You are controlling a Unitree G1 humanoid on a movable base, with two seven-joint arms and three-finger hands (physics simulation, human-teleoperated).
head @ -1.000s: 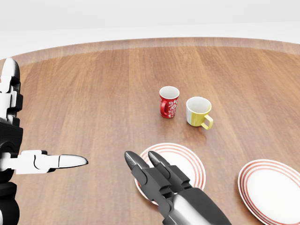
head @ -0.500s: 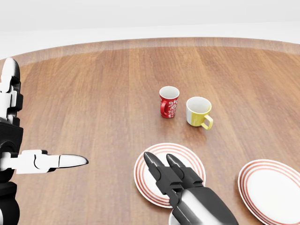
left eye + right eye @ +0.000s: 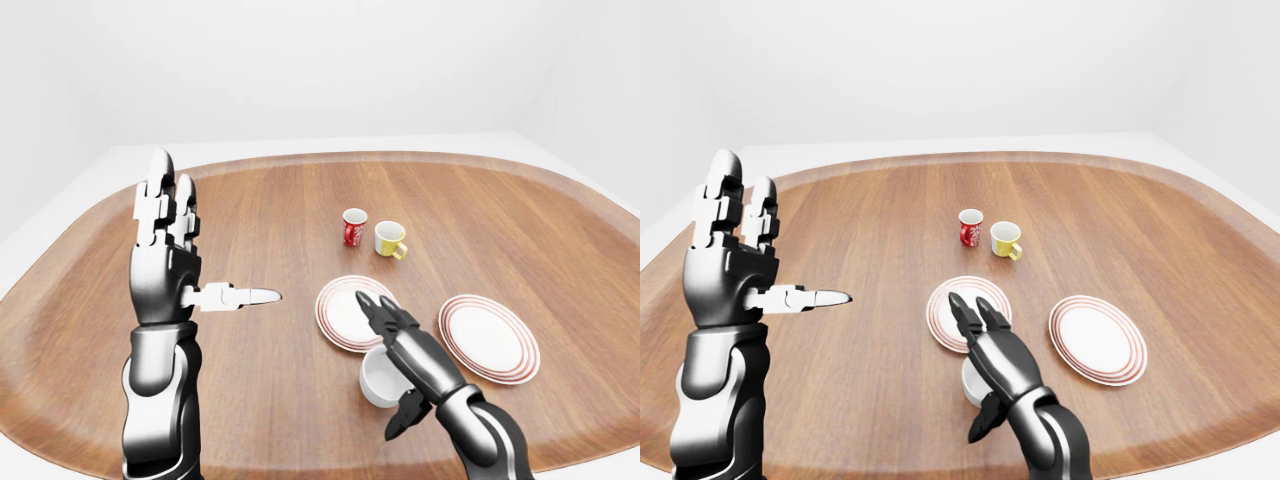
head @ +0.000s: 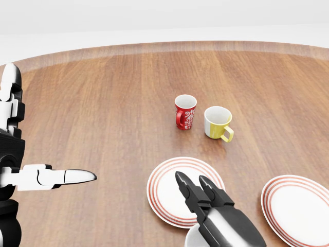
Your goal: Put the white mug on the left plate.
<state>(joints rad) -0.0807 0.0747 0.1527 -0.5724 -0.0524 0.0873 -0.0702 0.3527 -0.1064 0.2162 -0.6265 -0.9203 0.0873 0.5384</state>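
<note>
Dark-grey fingers of the right hand [image 3: 400, 335] are spread and stretched flat over the white mug [image 3: 379, 377], the thumb hanging down on the near side; nothing is pinched. The mug stands on the wooden table [image 3: 270, 220], just below the lower rim of the left plate [image 3: 345, 312] in the left-eye view. The arm hides the mug's right side, so whether palm or thumb touches the wall cannot be told, and I see no handle.

The step in hand is the grasp. It would go best if the hand dropped lower so that the fingers curl round the far wall while the thumb closes on the near one, low enough not to tip the mug. Only then lift, carry it the short way up-view to the plate's middle, and set it down upright before opening.

The right plate [image 3: 489, 336] lies well apart to the right and is not the target. The red mug [image 3: 353, 227] and yellow mug [image 3: 389, 238] stand side by side farther up the table, out of the way. The left hand [image 3: 165, 250] is held upright at the view's left, fingers straight and spread, thumb pointing right, holding nothing.
</note>
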